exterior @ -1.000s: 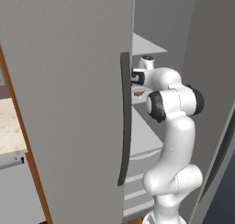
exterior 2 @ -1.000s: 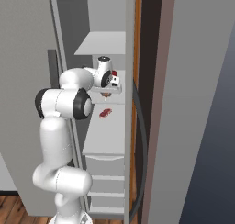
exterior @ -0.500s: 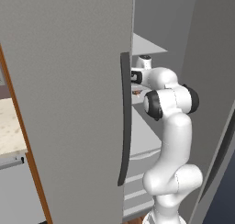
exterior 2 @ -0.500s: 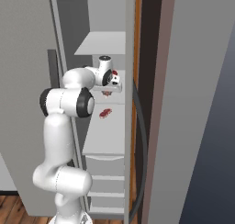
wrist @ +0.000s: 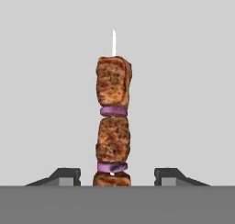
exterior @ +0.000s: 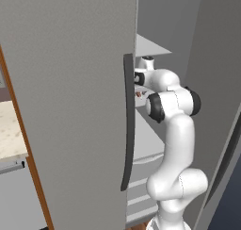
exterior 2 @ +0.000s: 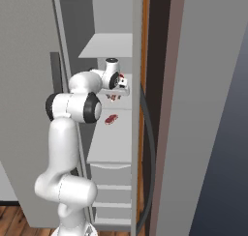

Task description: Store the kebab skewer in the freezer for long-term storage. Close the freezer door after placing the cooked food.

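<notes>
Left base view: the closed door beside the freezer covers the half from 7 to 12 o'clock, its long dark handle (exterior: 128, 123) running down its inner edge; past that edge lies the freezer (exterior: 150, 50) with a white upper shelf (exterior: 148, 46) at 1 o'clock and drawers (exterior: 141, 177) toward 6 o'clock; the white arm (exterior: 175, 144) rises from 5 o'clock and bends toward the centre, its hand (exterior: 141, 77) partly hidden behind the handle; just below the hand a small reddish bit shows, too small to name; a pale table (exterior: 10, 130) edge sits at 9 o'clock.

Right base view: the arm climbs from 7 o'clock and reaches into the freezer; the jaws (exterior 2: 116, 92) hang just above the middle shelf (exterior 2: 116, 138), pointing down; a small red piece (exterior 2: 111, 119) lies on the surface below that shelf, just beside and below the hand toward 6 o'clock; whether it is the skewer I cannot tell; the plain grey door fills the left side.

Hand view: the kebab skewer (wrist: 113, 122) stands along the middle from 6 to 12 o'clock, browned meat chunks with purple slices between, its white tip at 12 o'clock; it lies on a plain pale surface; the two fingertips (wrist: 64, 176) stand apart at 7 and 5 o'clock, a clear gap between each and the meat; the jaws are open and grip nothing.
</notes>
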{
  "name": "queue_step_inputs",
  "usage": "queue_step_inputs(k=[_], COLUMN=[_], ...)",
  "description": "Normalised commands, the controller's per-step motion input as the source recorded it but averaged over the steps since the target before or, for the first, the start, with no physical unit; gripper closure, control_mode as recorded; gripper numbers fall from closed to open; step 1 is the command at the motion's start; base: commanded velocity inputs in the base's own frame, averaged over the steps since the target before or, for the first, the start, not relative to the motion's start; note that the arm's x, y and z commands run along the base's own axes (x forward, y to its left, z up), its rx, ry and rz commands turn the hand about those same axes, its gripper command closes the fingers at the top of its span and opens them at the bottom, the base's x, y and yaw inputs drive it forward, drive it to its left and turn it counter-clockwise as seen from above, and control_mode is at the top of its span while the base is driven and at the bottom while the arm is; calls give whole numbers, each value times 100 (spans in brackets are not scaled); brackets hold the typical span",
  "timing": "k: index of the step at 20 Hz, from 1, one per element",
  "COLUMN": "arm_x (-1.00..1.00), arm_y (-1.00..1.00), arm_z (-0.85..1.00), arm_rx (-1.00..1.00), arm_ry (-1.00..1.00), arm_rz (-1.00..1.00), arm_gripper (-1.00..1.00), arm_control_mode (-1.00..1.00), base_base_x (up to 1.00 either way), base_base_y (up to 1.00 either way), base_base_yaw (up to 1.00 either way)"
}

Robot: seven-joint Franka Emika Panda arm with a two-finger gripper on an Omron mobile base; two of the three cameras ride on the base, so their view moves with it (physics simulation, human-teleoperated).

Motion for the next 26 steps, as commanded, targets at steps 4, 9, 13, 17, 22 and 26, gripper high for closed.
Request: queue_step_inputs(k=[4,9,13,17,22,26], arm_x=[5,0,-3,0,0,0], arm_y=[0,0,0,0,0,0], arm_z=[-1,0,0,-10,-13,-3], arm_rx=[0,0,0,0,0,0], arm_ry=[0,-3,-22,-30,-28,-5], arm_rz=[0,0,0,0,0,0], arm_gripper=[-100,-100,-100,-100,-100,-100], arm_control_mode=[-100,-100,-100,-100,-100,-100], base_base_x=[0,0,0,0,0,0], base_base_y=[0,0,0,0,0,0], base_base_yaw=[0,0,0,0,0,0])
